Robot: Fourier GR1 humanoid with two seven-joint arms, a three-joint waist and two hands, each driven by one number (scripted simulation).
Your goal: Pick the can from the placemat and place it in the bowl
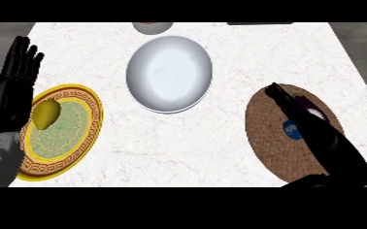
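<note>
1. I see the can (299, 121) lying on the placemat (269, 131), not yet lifted.
2. My right hand (315, 126) covers it, fingers straight (nothing grasped).
3. The bowl (170, 73) is empty; pick and place remain.
4. My left hand (18, 80) rests open.

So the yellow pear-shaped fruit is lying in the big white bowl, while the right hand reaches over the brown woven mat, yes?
Not quite. The head view shows the yellow pear-shaped fruit lying on the gold-rimmed patterned plate, not in the big white bowl. The right hand does reach over the brown woven mat.
</note>
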